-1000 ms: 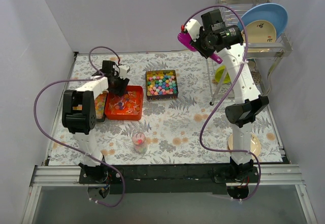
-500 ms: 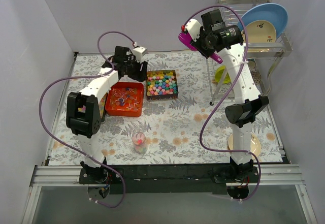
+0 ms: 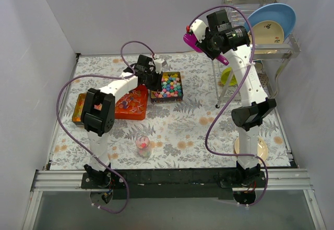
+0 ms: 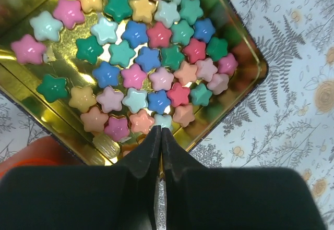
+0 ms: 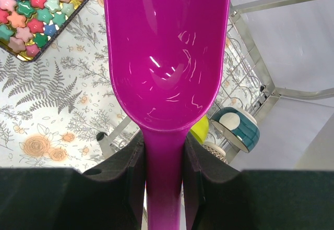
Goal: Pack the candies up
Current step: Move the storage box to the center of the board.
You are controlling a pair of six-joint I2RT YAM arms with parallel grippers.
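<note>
Pastel star-shaped candies (image 4: 148, 58) fill a square gold tin (image 3: 167, 85) at the back middle of the table. My left gripper (image 4: 160, 131) hangs shut over that tin's near edge, with nothing visible between its fingers; in the top view the left gripper (image 3: 155, 79) is at the tin's left side. Clear-wrapped candies lie in a red tray (image 3: 130, 105) left of the tin. Held high above the table, my right gripper (image 5: 164, 152) is shut on the handle of a purple scoop (image 5: 167, 52), whose bowl is empty. From above, the scoop (image 3: 189, 41) juts left of the right gripper (image 3: 206, 45).
An orange tray (image 3: 78, 109) lies at the far left. A small glass cup (image 3: 143, 144) with a few sweets stands near the front. At the back right, a dish rack (image 3: 284, 50) holds a blue plate (image 3: 271, 19), with a yellow-green bowl (image 3: 227, 76) and a teal cup (image 5: 237, 128) below it.
My left arm swung right from the red tray to the gold tin, and its jaws went from open to shut. The right arm and scoop stayed still.
</note>
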